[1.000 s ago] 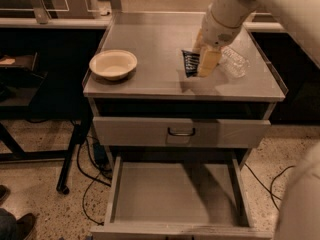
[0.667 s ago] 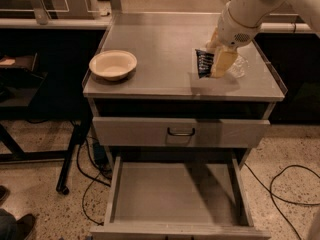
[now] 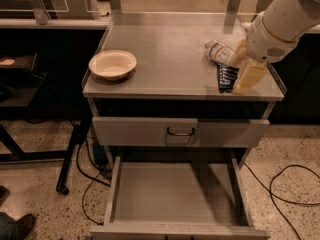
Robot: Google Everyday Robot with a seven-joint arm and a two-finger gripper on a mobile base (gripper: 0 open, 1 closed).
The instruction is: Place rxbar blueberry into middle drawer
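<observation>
Since the snack bar (image 3: pixel 224 78) is light, flat and slick (thin wrapper), the gripper (image 3: pixel 238 80), at the counter's (image 3: pixel 170 59) right edge, seemingly pinches its broad faces.

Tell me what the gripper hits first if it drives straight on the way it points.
Likely the cabinet top near its front right corner: the gripper, shut on the rxbar blueberry, points down just above it. Depth is unclear; it may pass the edge.
</observation>
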